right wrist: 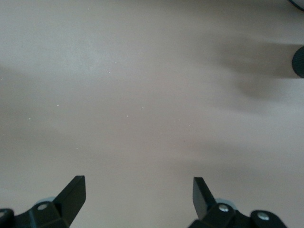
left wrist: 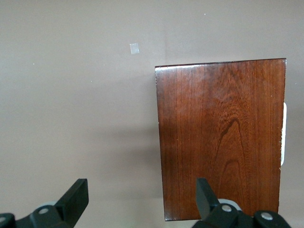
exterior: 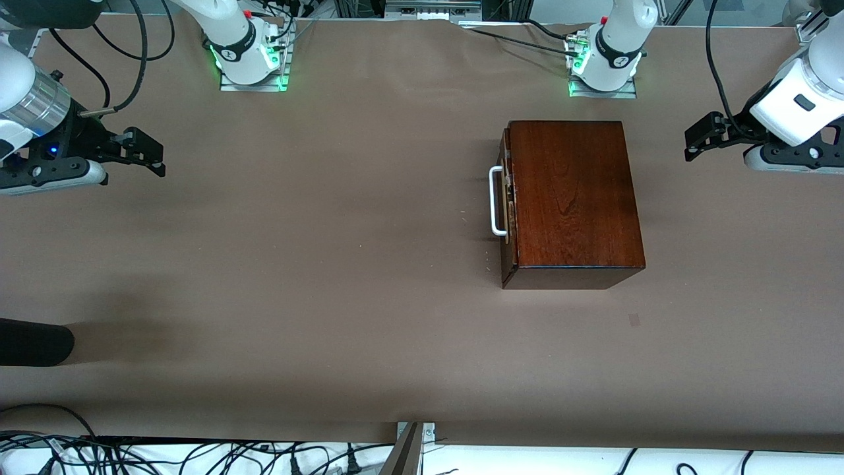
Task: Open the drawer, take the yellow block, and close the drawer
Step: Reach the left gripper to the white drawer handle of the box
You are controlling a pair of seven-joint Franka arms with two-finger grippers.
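one wooden box (exterior: 572, 201), drawer (exterior: 508, 198) shut

**Hidden and cut-off items, drawer shut**

Yellow block not visible in any view; the drawer (exterior: 508, 198) sits closed in the wooden box (exterior: 572, 198), so its tray and contents are concealed; only the dark front edge and white handle (exterior: 496, 201) show in the front view; in the left wrist view the handle is a thin white sliver at the box's edge, mostly hidden by the lid; both arms cut off by the front view's side edges, upper links out of frame; a dark rounded object (exterior: 33, 342) at the right arm's end of the table is cropped by the edge, identity unclear; it appears blurred in the right wrist view; a small pale patch (exterior: 633, 320) on the table near the box, too small to identify.
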